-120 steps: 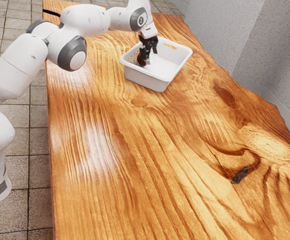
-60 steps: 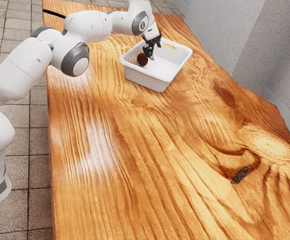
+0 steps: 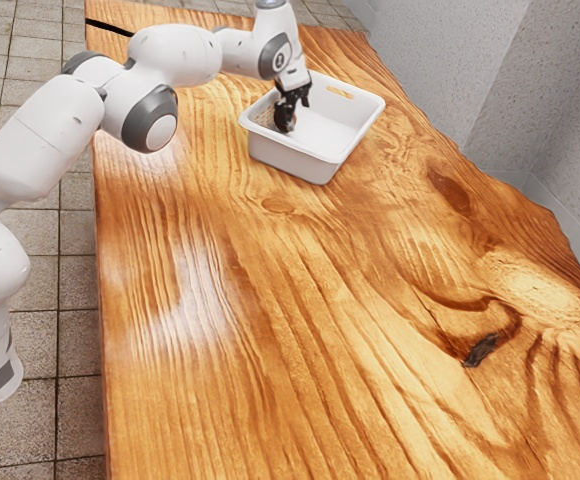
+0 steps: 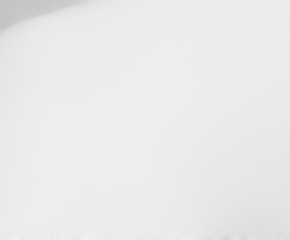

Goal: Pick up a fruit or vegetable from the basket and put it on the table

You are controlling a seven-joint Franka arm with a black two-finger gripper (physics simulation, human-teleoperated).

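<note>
Table: wood grain runs from the bottom of the exterior view's frame to its top; bare surface at lower centre (image 3: 270, 350).
Arm: white and grey (image 3: 175, 52), rising from the frame's lower left, bent at upper left, then reaching across the top toward upper centre.
Basket: white (image 3: 295, 165), upright on the table at upper centre.
Hand: above the basket, pointing down and slightly tilted.
Gripper: black (image 3: 291, 114), its lower end down inside the basket, at the fruit.
Jaws: cannot tell whether they stand apart, together or clamped on the fruit.
Fruit: dark reddish-brown and roundish (image 3: 280, 122), partly hidden by the gripper, in the basket toward its left side in the frame; contact with the gripper unclear.
Wall: grey, at upper right.
Wrist view: a pale, smooth surface (image 4: 145, 120), too plain to name.
</note>
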